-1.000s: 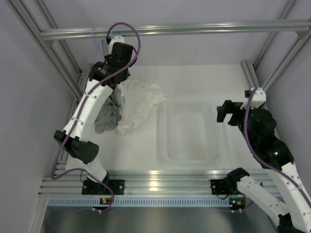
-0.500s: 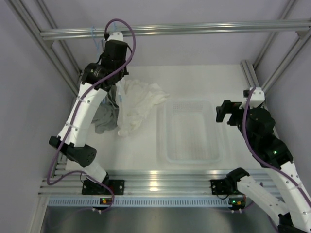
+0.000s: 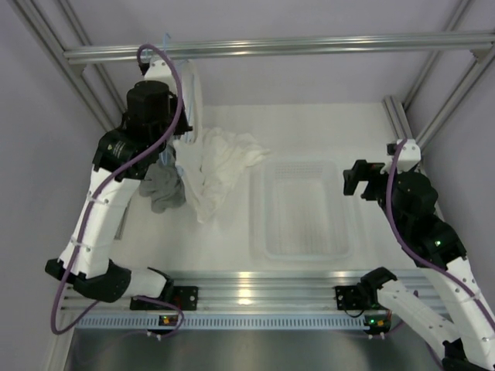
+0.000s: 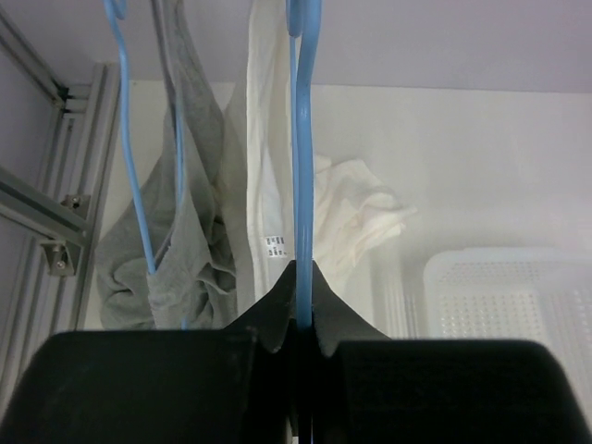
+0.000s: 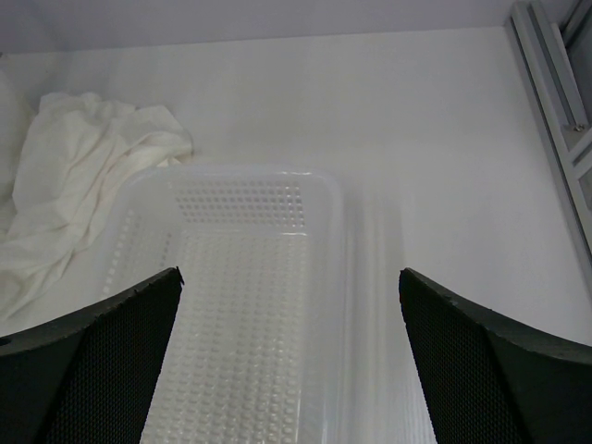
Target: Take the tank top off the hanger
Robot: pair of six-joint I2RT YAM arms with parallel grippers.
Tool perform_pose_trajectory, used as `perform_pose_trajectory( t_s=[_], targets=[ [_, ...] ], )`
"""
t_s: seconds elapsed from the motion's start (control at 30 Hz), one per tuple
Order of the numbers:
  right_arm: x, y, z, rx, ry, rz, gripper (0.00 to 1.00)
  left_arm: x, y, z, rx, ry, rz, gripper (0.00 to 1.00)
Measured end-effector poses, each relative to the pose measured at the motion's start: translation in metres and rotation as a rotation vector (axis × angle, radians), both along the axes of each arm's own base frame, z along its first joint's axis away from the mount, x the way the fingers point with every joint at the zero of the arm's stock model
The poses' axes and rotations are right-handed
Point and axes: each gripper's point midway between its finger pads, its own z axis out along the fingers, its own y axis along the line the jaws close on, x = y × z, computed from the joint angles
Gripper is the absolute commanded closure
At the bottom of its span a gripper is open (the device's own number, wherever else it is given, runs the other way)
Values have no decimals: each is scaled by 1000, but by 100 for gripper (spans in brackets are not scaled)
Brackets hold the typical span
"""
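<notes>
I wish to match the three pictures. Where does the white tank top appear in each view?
Top external: the tank top is left of centre, towards the far side.
Left wrist: the tank top hangs at centre, just left of the blue hanger.
Right wrist: the tank top hangs at the upper left edge, barely in view.
Shared landmark: the clear basket, always just right of the tank top.
</notes>
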Motion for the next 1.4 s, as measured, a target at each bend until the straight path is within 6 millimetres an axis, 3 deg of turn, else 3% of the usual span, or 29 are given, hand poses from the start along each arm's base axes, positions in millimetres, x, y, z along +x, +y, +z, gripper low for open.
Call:
perform_pose_trajectory(
  t_s=[0.2, 0.3, 0.53, 0.67, 0.8, 0.9, 1.03, 1.23, 1.4],
  targets=[
    [-3, 11, 1, 20, -2, 64, 1, -37, -4, -5, -51, 5, -107, 100],
    [-6, 31, 4, 53, -11, 167, 1, -55, -2, -10, -65, 8, -141, 100],
    [-11, 119, 23, 198, -71, 613, 4, -97, -10, -32, -102, 62, -275, 100],
    [-7, 174, 19, 224, -46, 808, 9, -133, -20, -35, -145, 90, -410, 100],
    [4, 234, 11, 157, -22, 914, 18, -167, -22, -36, -174, 97, -502, 100],
    [18, 263, 17, 117, -61, 924, 23, -186, -18, -43, -180, 117, -530, 100],
    [39, 288, 38, 73, -143, 899, 27, -206, -19, -51, -194, 148, -580, 100],
    [49, 317, 67, 58, -231, 910, 39, -220, -20, -58, -204, 177, -617, 100],
    [47, 331, 68, 54, -237, 932, 44, -223, -20, -57, -207, 177, -625, 100]
  ],
)
